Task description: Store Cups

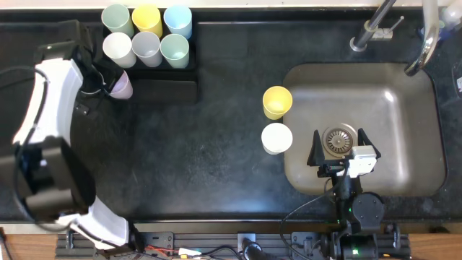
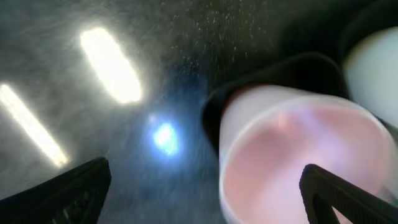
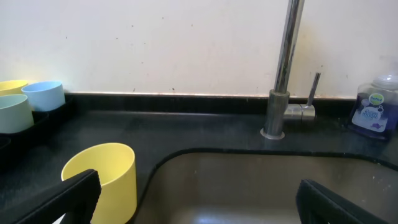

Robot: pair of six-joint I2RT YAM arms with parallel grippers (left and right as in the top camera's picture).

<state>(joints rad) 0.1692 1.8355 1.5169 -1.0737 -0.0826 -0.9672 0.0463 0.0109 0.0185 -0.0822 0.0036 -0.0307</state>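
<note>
A pink cup (image 1: 120, 85) stands upright at the near-left corner of the black cup rack (image 1: 170, 91), right beside my left gripper (image 1: 102, 81). In the left wrist view the pink cup (image 2: 298, 155) sits close to one finger (image 2: 348, 194), and the left gripper (image 2: 205, 177) is open wide. Several cups stand upright in the rack, among them a white one (image 1: 118, 48). A yellow cup (image 1: 277, 101) and a white cup (image 1: 276, 137) stand on the counter left of the sink. My right gripper (image 1: 339, 146) hangs open over the sink, holding nothing.
The steel sink (image 1: 404, 94) takes up the right side, with its drain (image 1: 338, 139) under the right gripper. A faucet (image 3: 283, 81) and a blue soap bottle (image 3: 376, 109) stand behind it. The yellow cup (image 3: 102, 177) is close to the right gripper (image 3: 199, 196).
</note>
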